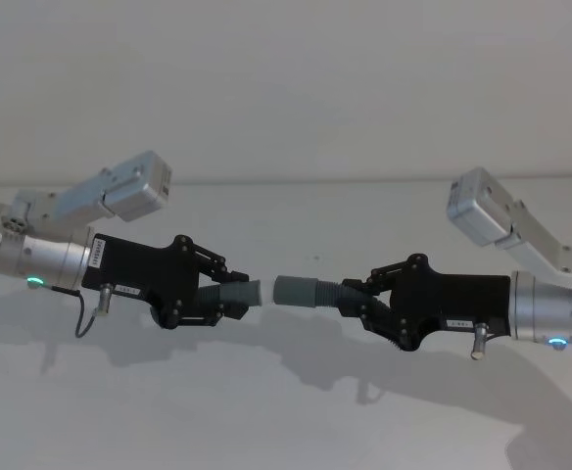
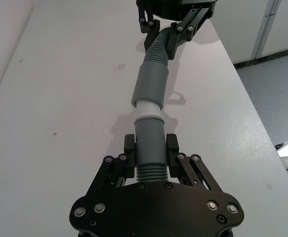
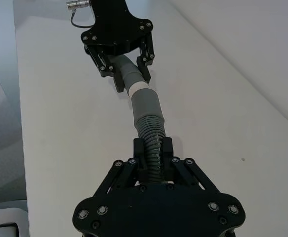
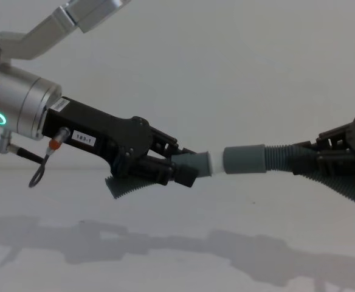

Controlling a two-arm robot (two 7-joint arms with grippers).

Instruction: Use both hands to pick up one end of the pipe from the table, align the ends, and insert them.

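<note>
Two grippers face each other above the table, each clamped on a piece of pipe. The left gripper holds its narrow cuff between closed fingers, the cuff's end jutting out ahead of them. The right gripper pinches ribbed hose behind the wide sleeve, which sticks out past its fingers. In the chest view, the whitish tip sits at the sleeve's mouth; the head view shows a small gap between the ends.
</note>
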